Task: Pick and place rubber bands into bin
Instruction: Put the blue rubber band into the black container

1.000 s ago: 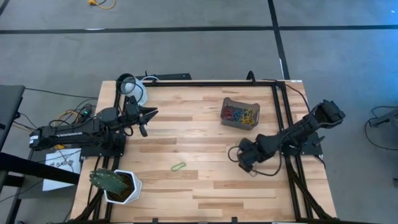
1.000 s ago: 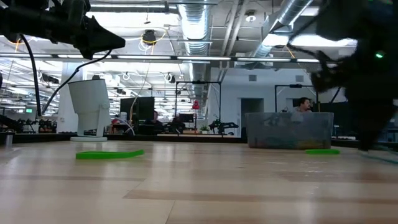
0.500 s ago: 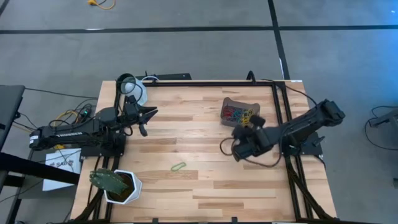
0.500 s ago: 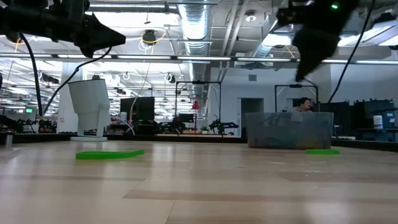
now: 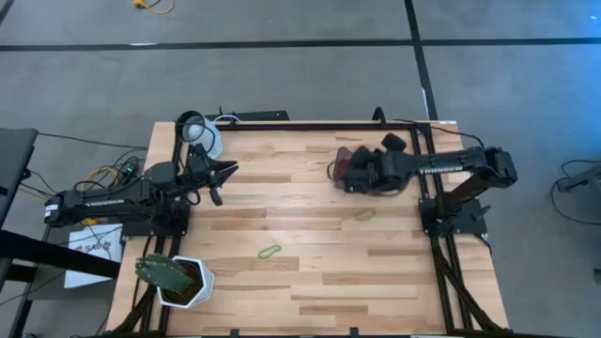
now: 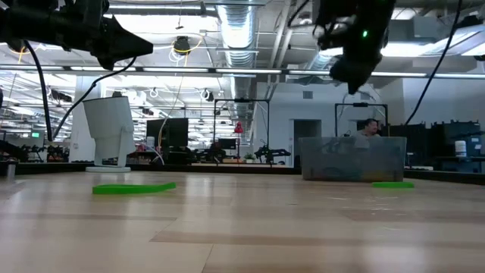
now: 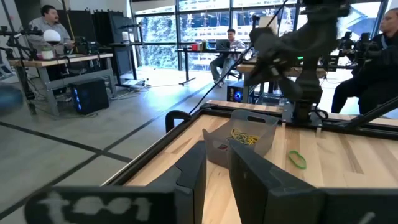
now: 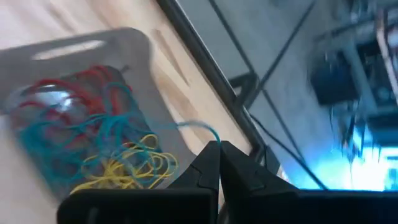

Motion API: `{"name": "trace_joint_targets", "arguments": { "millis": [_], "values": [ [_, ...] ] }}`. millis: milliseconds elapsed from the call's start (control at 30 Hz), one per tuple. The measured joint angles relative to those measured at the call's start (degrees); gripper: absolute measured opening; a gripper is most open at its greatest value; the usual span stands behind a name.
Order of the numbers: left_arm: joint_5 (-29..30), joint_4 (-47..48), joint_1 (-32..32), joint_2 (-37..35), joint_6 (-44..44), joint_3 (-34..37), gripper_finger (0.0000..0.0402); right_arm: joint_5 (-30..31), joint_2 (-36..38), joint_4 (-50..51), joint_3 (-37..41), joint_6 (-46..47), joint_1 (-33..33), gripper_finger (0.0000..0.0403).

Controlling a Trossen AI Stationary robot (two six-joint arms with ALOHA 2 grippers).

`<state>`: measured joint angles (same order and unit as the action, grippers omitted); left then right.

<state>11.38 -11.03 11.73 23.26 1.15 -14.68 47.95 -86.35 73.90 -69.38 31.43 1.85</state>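
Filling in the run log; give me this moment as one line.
right claw: shut on blue rubber band, over bin | left claw: waiting, table's left | green bands on table

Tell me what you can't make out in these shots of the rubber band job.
- Bin contents, high view: the right pincer and arm cover most of the tray.
- Bin, low view: only a hazy wall shows, nothing inside.
- Green band versus paler band, high view: too small to judge shape.
- Left pincer: nothing visible in it.

Grey bin (image 8: 134, 46), red, teal, yellow rubber bands (image 8: 93, 134), seemingly green loop (image 5: 269, 252)
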Motion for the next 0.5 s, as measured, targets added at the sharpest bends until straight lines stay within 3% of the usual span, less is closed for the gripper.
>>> {"name": "trace_joint_targets", "arguments": {
  "millis": [200, 500],
  "values": [
    [0.0, 0.2, 0.0, 0.0, 0.0, 0.0, 0.0055, -8.1, 0.0, -9.8, 4.4, -6.1, 6.8, 0.0],
    [0.0, 1.4, 0.0, 0.0, -0.1, 0.0, 0.0055, -18.9, 0.0, -16.3, 8.2, -9.5, 8.5, 0.0]
  ]
}}
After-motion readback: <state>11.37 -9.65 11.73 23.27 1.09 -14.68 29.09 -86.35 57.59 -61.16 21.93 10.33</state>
